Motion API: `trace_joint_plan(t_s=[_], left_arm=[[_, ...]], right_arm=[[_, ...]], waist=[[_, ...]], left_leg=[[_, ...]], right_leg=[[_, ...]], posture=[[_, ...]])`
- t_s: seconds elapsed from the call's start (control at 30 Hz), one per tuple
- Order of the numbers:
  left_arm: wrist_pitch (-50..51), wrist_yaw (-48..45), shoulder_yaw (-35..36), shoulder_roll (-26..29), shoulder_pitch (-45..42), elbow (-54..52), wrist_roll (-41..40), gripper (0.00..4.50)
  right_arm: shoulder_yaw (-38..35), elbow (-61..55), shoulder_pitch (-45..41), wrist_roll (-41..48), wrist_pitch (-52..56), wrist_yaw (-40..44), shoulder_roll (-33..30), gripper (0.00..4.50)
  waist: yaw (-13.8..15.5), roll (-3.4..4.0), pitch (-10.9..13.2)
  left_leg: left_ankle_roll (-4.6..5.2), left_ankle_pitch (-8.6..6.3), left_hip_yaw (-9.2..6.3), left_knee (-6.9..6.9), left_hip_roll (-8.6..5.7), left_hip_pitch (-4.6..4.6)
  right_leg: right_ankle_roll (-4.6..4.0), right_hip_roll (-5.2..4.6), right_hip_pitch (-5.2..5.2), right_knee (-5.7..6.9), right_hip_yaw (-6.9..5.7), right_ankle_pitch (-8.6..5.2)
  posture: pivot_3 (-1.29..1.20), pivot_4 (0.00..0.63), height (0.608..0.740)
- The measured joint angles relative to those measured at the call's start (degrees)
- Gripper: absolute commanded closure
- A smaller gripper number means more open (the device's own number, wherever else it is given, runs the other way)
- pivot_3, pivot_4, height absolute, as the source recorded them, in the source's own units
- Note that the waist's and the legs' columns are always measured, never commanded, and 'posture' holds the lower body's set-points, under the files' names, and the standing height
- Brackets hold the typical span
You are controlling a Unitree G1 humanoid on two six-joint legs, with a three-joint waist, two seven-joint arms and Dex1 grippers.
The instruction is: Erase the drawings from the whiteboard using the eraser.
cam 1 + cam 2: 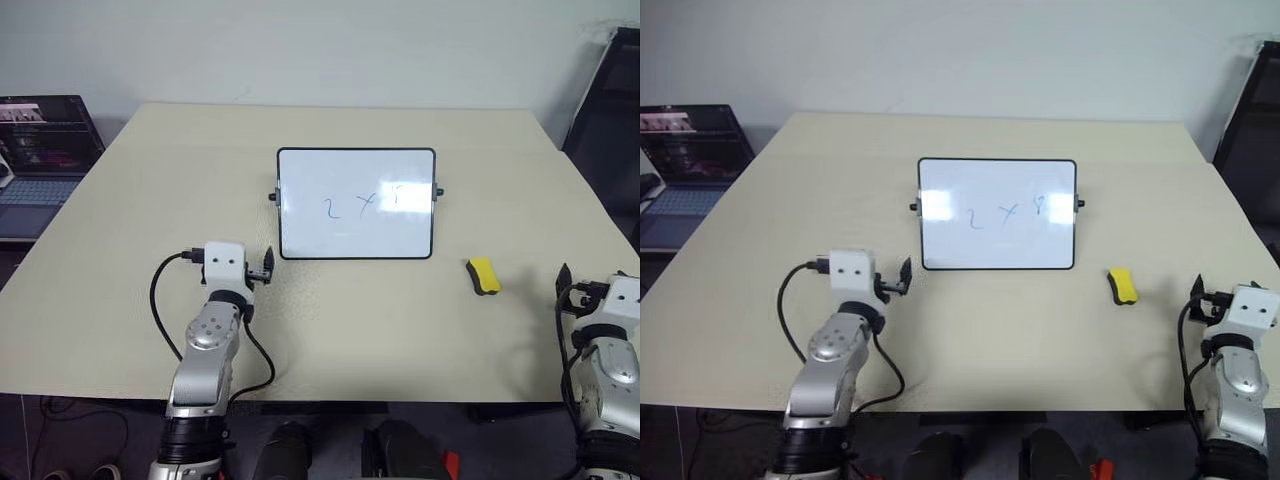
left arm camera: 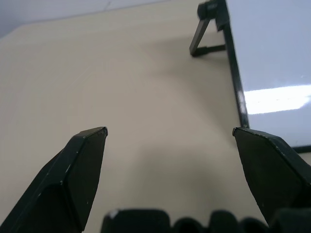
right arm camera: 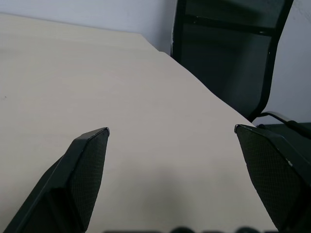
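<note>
both arms reach in over the near edge of the bench (image 1: 120, 300), the left claw (image 2: 170, 133) with its two black fingers (image 2: 80, 165) spread wide and nothing between them, hovering just above the pale surface close to the near left corner of the whiteboard (image 1: 355, 203). in the left wrist view the board's black frame and its folding stand leg appear just beyond that claw, with a bright strip of glare on the glossy white face. right claw (image 3: 171, 131) is likewise released, fingers well apart and empty, sitting near the bench's right edge and pointing out toward a dark mesh chair (image 3: 228, 53) beyond the bench corner. eraser (image 1: 483, 276), a small yellow block with a dark underside, lies flat on the bench between the whiteboard and the right claw, just off the board's near right corner, touching neither the board nor the claw. whiteboard stands tilted back on its stand around the middle of the bench, small black knobs on both sides. drawings (image 1: 362, 203), thin blue marks reading roughly "2 x 5", sit across the middle of the white face, unwiped. laptop (image 1: 40, 150) with a lit screen sits off to the far left, beside the bench and apart from it.
</note>
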Motion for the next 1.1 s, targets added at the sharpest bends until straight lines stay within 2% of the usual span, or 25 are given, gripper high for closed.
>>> trace_joint_plan(t_s=[0.2,0.33,0.53,0.7,0.83,1.03,1.1], left_arm=[[-0.85,-0.09,-0.30,-0.59,0.64,0.65,0.26,0.00],[-0.95,-1.50,-0.54,0.05,-0.08,1.67,0.13,0.00],[-2.41,-4.49,2.85,4.92,-2.26,2.65,-1.76,0.00],[-3.38,-11.37,4.98,9.89,-7.41,2.58,-6.09,0.00],[-2.00,-19.82,3.20,11.82,-11.55,2.59,-10.77,0.00],[0.58,-32.88,-2.36,14.90,-21.37,2.50,-16.03,0.00],[0.80,-35.93,-3.64,15.24,-24.34,2.55,-16.94,0.00]], right_arm=[[0.00,-4.02,2.97,0.19,4.72,-0.49,0.17,0.06],[-0.35,-9.62,4.00,0.66,8.59,-3.27,2.52,0.06],[-2.33,-19.73,1.87,2.57,19.42,-9.15,3.92,0.06],[-0.88,-30.19,0.75,5.68,35.30,-9.58,3.52,0.06],[0.05,-36.06,0.52,8.77,39.49,-6.85,2.60,0.06],[1.88,-37.66,-1.93,11.86,42.18,-5.74,5.79,0.06],[1.12,-38.57,-2.26,15.79,44.69,-4.33,5.80,0.06]], waist=[[0.12,0.00,0.00],[-0.04,0.01,-0.01],[0.01,0.01,0.00],[0.21,0.02,0.00],[0.24,0.01,0.00],[-0.04,0.03,0.01],[-0.10,0.02,0.01]], left_leg=[[0.00,0.00,-0.03,-0.02,0.00,-0.02],[0.00,0.00,0.00,-0.02,0.02,0.00],[0.00,0.00,-0.04,-0.02,0.06,-0.01],[-0.01,0.00,-0.07,-0.03,0.00,-0.06],[0.00,0.00,-0.09,-0.05,-0.03,-0.13],[0.00,0.00,-0.05,-0.12,0.00,-0.10],[0.00,0.00,-0.02,-0.18,0.01,-0.10]], right_leg=[[0.01,0.00,0.01,-0.06,-0.04,0.00],[0.03,0.00,0.00,-0.06,0.00,-0.01],[0.03,0.02,-0.01,-0.06,-0.04,-0.01],[0.00,0.00,-0.01,-0.11,-0.08,0.01],[0.04,0.00,0.03,-0.31,-0.17,0.03],[0.03,0.17,-0.02,-0.30,-0.17,0.04],[0.02,0.23,-0.02,-0.33,-0.13,0.04]], posture=[[0.00,0.150,0.740],[0.00,0.150,0.740],[0.00,0.150,0.740],[0.00,0.150,0.740],[0.00,0.150,0.740],[0.00,0.150,0.740],[0.00,0.150,0.740]])
